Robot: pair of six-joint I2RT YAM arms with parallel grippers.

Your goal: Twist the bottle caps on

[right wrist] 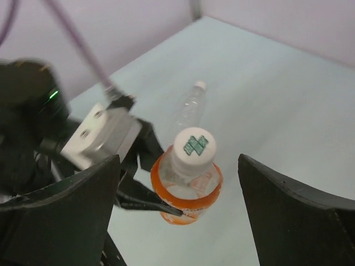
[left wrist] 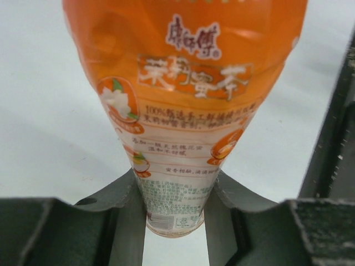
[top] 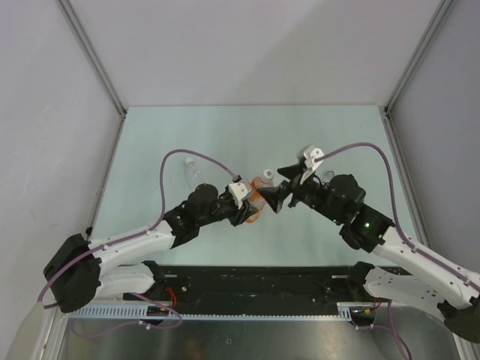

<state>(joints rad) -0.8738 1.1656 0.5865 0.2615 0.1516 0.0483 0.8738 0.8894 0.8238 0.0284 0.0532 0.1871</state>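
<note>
Two grippers meet at one orange bottle (left wrist: 183, 83), which serves as the reference point for all positions below.

1. Left gripper (left wrist: 175, 182): closed on the orange bottle. Both fingers (left wrist: 126, 213) press against the narrow lower part of the labelled body, one on each side. In the top view the bottle is tilted, neck pointing away from the left arm.

2. Right gripper (right wrist: 178, 162): jaws spread wide. One finger stands on each side of the orange bottle's top, both well clear of it, with nothing held between them.

3. White cap (right wrist: 193, 145): seated on the neck of the orange bottle, with a green mark on its flat top. How tightly it is threaded cannot be determined.

4. Clear bottle (right wrist: 188, 108): lies on its side on the table (right wrist: 277, 83), beyond the orange bottle in the right wrist view and on the left arm's side of it in the top view. It is apart from both grippers. A small white cap (right wrist: 199, 85) sits on its neck, at the end pointing away from the orange bottle.
</note>
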